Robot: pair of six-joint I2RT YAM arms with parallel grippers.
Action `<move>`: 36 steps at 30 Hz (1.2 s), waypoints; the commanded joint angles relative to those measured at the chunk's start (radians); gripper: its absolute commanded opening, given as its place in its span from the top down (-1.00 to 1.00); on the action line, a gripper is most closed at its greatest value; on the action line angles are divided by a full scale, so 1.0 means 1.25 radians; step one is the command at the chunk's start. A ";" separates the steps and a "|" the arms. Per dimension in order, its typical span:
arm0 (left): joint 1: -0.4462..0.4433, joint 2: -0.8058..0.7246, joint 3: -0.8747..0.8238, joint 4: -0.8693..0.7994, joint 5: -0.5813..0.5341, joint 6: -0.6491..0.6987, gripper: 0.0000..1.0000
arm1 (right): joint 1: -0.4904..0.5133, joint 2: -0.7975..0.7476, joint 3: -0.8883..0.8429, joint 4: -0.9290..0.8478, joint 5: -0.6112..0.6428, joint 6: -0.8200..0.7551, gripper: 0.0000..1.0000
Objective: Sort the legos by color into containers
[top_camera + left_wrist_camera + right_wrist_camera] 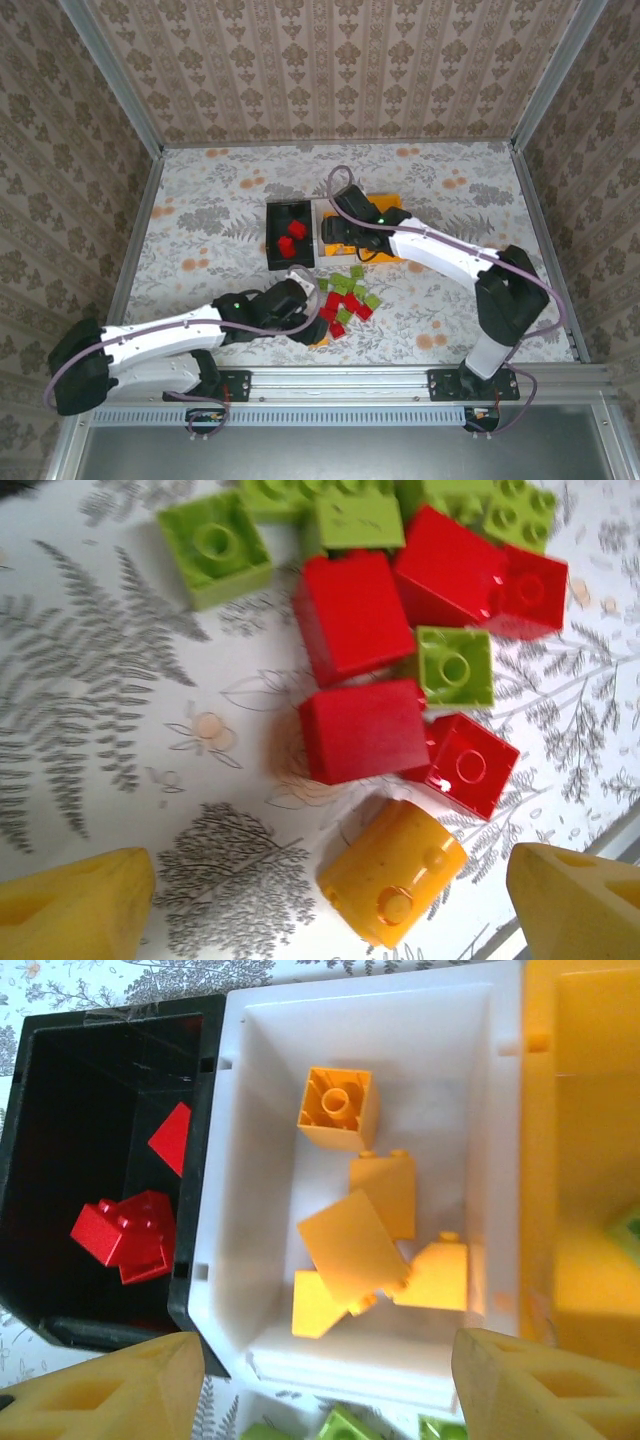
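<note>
Here the left claw [330, 890] stands wide open close over the floral-patterned table top [100, 680], holding nothing; a small rounded orange plastic block [392, 885] lies on the table between its yellow fingers [75, 905], clear of both. Just beyond it sits a loose heap of red plastic blocks [362, 730] and light green plastic blocks [212, 548]. The right claw [328, 1352] hangs open and empty above the white rectangular plastic bin [250, 1110], where five orange plastic blocks [352, 1245] lie. Against that bin's left wall, the black plastic bin [60, 1090] holds a few red bricks [125, 1235]; the orange plastic bin [570, 1110] adjoins its right
</note>
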 commanded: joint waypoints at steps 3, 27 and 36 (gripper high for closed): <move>-0.059 0.085 0.034 0.018 0.012 0.024 -0.81 | -0.004 -0.077 -0.072 0.013 0.014 0.014 -0.38; -0.120 0.265 0.044 0.035 -0.041 0.040 -0.14 | -0.060 -0.181 -0.138 0.004 0.023 0.019 -0.40; -0.117 0.185 0.012 0.020 -0.062 0.002 0.08 | -0.066 -0.195 -0.150 0.008 0.024 0.026 -0.40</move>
